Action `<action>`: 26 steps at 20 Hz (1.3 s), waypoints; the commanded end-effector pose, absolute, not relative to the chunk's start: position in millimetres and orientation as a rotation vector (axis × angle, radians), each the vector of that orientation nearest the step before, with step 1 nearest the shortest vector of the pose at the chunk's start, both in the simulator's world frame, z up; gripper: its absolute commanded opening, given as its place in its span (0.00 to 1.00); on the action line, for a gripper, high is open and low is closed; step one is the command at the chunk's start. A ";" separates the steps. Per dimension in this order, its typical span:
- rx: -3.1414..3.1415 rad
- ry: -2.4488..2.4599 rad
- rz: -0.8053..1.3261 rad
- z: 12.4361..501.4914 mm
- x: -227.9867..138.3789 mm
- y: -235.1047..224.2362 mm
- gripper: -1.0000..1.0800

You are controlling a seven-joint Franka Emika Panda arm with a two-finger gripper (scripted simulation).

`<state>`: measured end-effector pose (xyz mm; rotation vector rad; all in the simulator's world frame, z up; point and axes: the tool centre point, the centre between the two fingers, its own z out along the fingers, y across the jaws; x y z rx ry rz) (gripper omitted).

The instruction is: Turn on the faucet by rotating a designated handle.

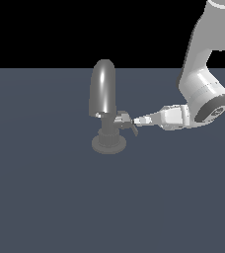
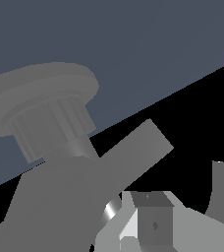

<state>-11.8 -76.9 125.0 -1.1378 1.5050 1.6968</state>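
Observation:
The glossy grey faucet [image 1: 102, 91] stands on its round disc base [image 1: 108, 144] in the middle of the exterior view. Its arched spout rises above a short neck. The stubby handle [image 1: 124, 119] with a dark grey tip sticks out of the neck toward the exterior view's right. My gripper [image 1: 134, 122] reaches in nearly level from that side, and its pale fingertips sit against the handle's end. The fingers look pressed together, with nothing clearly between them. The wrist view is very close: it shows the faucet base [image 2: 40, 91], the ribbed neck [image 2: 50, 129], a grey bar [image 2: 141, 145] and one finger [image 2: 155, 224].
The faucet stands on a flat dark blue-grey floor [image 1: 45, 197]. My white arm [image 1: 203, 94] comes down from the upper part of the exterior view's right. No other objects are in view.

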 end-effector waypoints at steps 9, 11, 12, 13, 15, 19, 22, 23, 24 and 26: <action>-1.119 1.522 1.709 95.1 -4.4 -75.3 0.00; -1.114 1.527 1.713 87.8 -2.6 -74.9 0.00; -1.111 1.529 1.714 84.3 -1.8 -74.7 0.00; -1.109 1.531 1.716 80.7 -0.9 -74.5 0.00; -1.104 1.536 1.720 73.7 0.7 -74.1 0.00; -1.094 1.544 1.727 60.2 3.8 -73.4 0.00; -1.087 1.550 1.732 50.5 6.0 -73.0 0.00; -1.085 1.552 1.733 47.3 6.7 -72.8 0.00; -1.082 1.554 1.735 44.2 7.3 -72.7 0.00; -1.078 1.558 1.738 38.1 8.6 -72.4 0.00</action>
